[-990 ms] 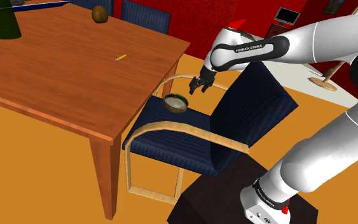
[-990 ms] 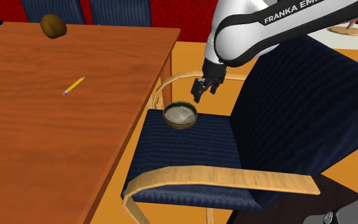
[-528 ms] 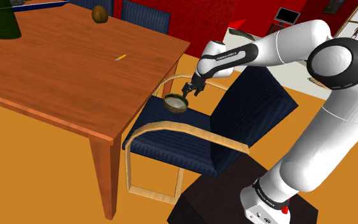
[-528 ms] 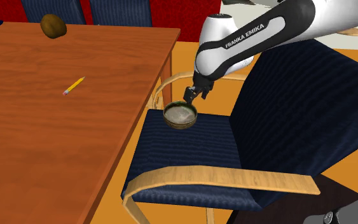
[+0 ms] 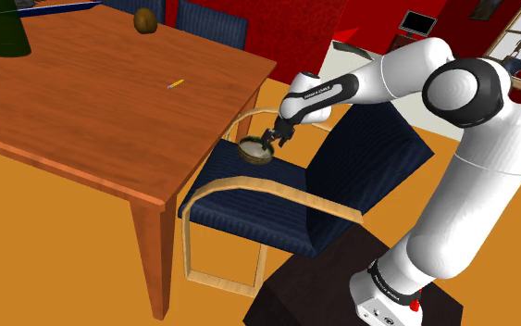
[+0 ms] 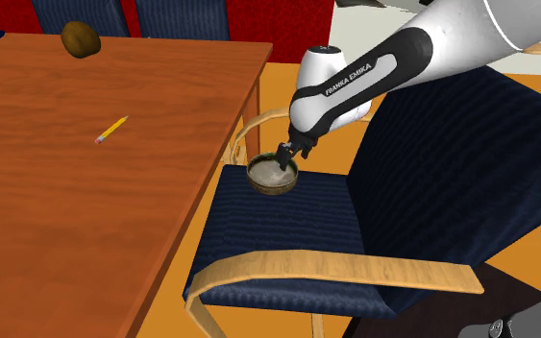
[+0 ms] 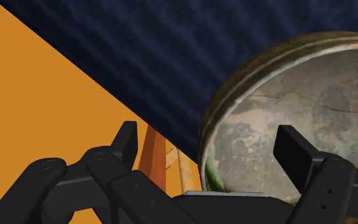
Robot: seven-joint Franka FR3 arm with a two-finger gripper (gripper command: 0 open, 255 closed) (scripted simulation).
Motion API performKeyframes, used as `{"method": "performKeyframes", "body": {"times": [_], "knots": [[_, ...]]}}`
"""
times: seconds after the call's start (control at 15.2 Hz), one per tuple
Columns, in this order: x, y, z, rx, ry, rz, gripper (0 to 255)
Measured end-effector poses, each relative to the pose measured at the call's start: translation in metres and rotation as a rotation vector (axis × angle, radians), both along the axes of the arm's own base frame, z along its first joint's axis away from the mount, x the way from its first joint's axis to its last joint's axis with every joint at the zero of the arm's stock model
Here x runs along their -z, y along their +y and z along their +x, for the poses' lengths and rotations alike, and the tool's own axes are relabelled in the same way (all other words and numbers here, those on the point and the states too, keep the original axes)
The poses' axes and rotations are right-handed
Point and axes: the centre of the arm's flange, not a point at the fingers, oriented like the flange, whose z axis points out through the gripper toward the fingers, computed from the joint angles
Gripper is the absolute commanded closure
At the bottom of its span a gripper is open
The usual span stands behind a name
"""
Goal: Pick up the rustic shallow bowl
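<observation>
In the shoulder view, the white arm (image 5: 360,85) reaches over from its stand (image 5: 341,292) and bends down to a dark blue chair (image 5: 369,157). The jaws hang low over the seat (image 5: 249,199), right at the rim of the bowl (image 5: 254,150). The bowl is shallow, brownish and worn-looking. It rests on the seat directly below the jaws, with most of it on the side toward the wooden surface (image 5: 82,111). A pencil (image 5: 176,83) lies on that surface well apart from the jaws, and a brown lump (image 5: 145,19) sits farther off still.

In the second exterior view, the jaws point steeply down and their tips reach the bowl's rim on the side nearest the backrest (image 6: 451,163). The bowl stands upright and flat on the seat, near the corner by the surface. Its pale, mottled inside is open to view just beside the jaws. The chair's wooden armrest (image 6: 355,271) curves across the seat's front, well away from the jaws.

In the wrist view, the jaws stand apart, open, with nothing clasped. One jaw is outside the bowl, over the orange floor just past the seat's edge. The other is over the bowl's cracked, greenish-brown interior. The rim runs through the gap between them, and I cannot tell whether either jaw touches it. Orange floor (image 7: 31,108) shows beyond the seat's edge, on the side of the outer jaw.
</observation>
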Motion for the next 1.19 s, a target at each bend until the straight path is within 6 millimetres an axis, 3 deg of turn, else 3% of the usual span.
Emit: {"method": "performKeyframes", "body": {"times": [0.07,0.13,0.79,1.19], "knots": [[0.003,0.001,0.0,0.0,0.0,0.0,0],[0.005,0.001,0.0,0.0,0.0,0.0,255],[0.005,0.001,0.0,0.0,-0.004,0.0,255],[-0.02,0.0,0.0,0.0,0.0,0.0,255]]}}
